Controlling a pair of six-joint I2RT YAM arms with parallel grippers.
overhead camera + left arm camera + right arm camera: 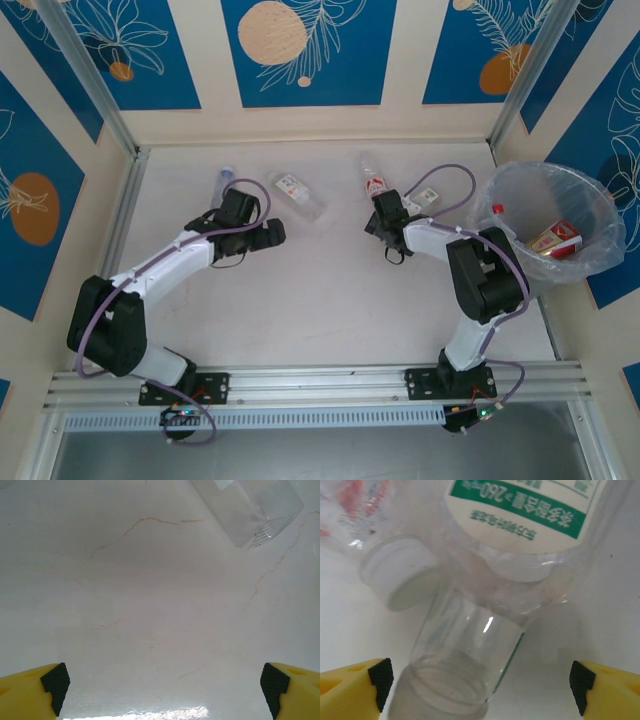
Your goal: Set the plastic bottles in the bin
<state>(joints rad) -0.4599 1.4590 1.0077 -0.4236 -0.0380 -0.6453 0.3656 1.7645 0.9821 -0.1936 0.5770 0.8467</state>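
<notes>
We've got a couple bottles [557, 241] in the right-hand bin [497, 195], roughly four left at the far side; right gripper [480, 680] gapes around a clear bottle [470, 645], left gripper [162, 685] is wide open, empty.

A clear plastic bottle [470, 645] with a cream-and-green label [520, 505] (printed "260") lies across mid-frame. Its neck points to lower centre, between the widely parted yellow fingers [350, 687] of the right gripper [480, 682]. At left, the white cap [400, 577] of a second bottle [350, 510] sits just beside it on a white tabletop [615, 605].
</notes>
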